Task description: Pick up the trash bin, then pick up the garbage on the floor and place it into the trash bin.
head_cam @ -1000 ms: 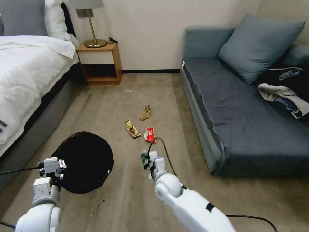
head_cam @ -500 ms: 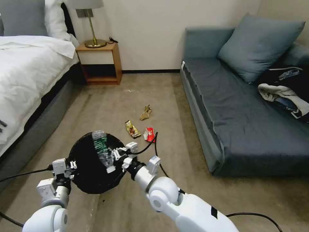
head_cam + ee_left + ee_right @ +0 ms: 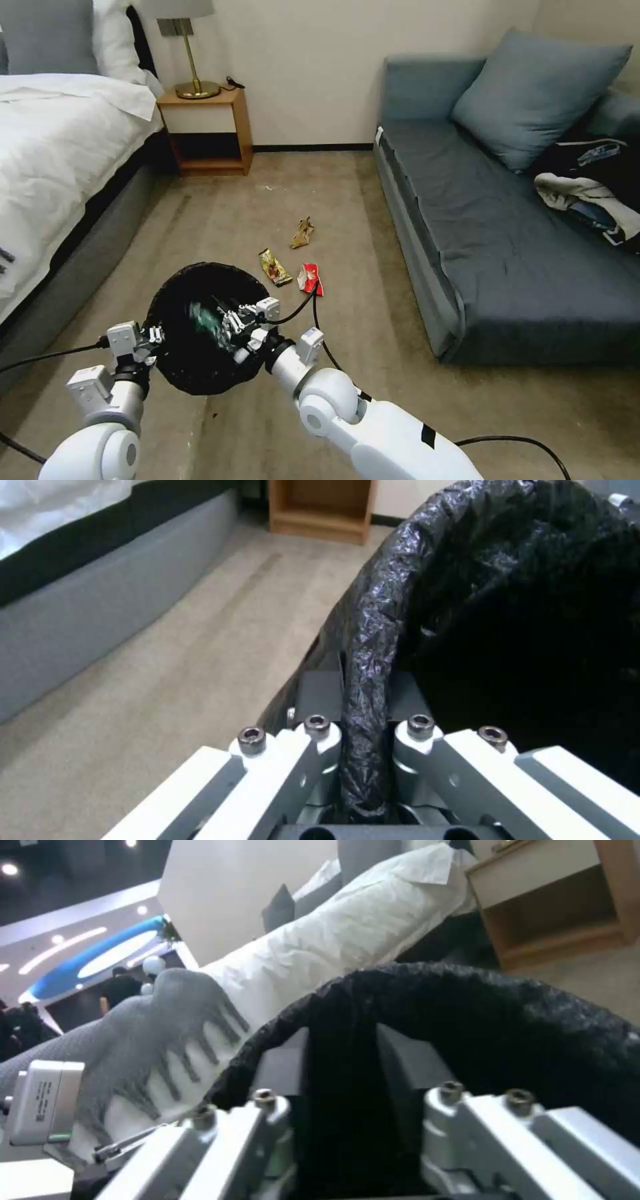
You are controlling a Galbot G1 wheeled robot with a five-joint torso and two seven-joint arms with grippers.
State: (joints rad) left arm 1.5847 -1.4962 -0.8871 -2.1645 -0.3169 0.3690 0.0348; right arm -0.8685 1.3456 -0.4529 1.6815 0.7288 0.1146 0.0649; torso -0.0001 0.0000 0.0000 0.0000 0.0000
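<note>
The trash bin (image 3: 200,320) was held off the carpet at the near left, its rim pinched between the fingers of the left gripper (image 3: 155,335); in the left wrist view the crinkled black liner (image 3: 373,645) was seen clamped in the narrow gap between the 2 jaws. Compared with half a second earlier, the bin had been brought slightly farther right and tilted toward the right arm, and the clear bottle with the green label (image 3: 208,319), then poised above the rim, was now seen as a blur low inside the black bag. It was judged to have been let go and to be dropping or already resting in the bin. The right gripper (image 3: 230,327) was reached over the bin's mouth, and in the right wrist view its 2 fingers (image 3: 283,1065) were spread apart with nothing between them, the dark interior lying beyond.

By this reading, 1 of the 4 litter items had been dealt with. On the carpet beyond the bin, 3 remained: the yellow-brown wrapper (image 3: 275,267) and the red wrapper (image 3: 310,278) near each other, and the crumpled tan wrapper (image 3: 303,233) farther off toward the nightstand (image 3: 207,130)
</note>
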